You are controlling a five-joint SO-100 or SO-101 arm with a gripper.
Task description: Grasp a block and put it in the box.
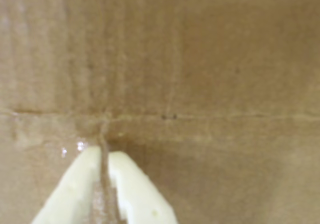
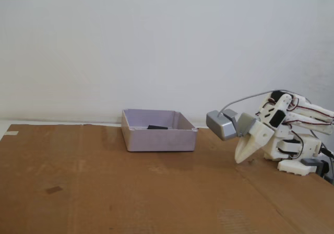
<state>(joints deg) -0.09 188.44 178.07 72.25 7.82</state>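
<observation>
- Gripper [image 1: 106, 156], wrist view: my two pale fingers meet at the tips with only a thin slit between them and nothing held; I rate it closed and empty. Only brown cardboard surface [image 1: 200, 59] lies beneath, with a crease running across it. No block and no box appear in this view.
- Fixed view: my gripper [image 2: 241, 158] points down and to the left, tips just above the surface [image 2: 104, 192], close to my own base at the right.
- Fixed view: the box [image 2: 159, 131] stands to the left of my gripper, near but clearly apart. A dark block [image 2: 156, 127] lies inside it, toward the back. No other block is visible on the cardboard.
- Judgement: with a block in the box and my gripper empty, the task looks done or at rest.
- Advice for the step in hand: if another grasp is called for, lift clear of the cardboard first, spread the fingers before descending, and keep the approach away from the near box wall to avoid nudging it.
</observation>
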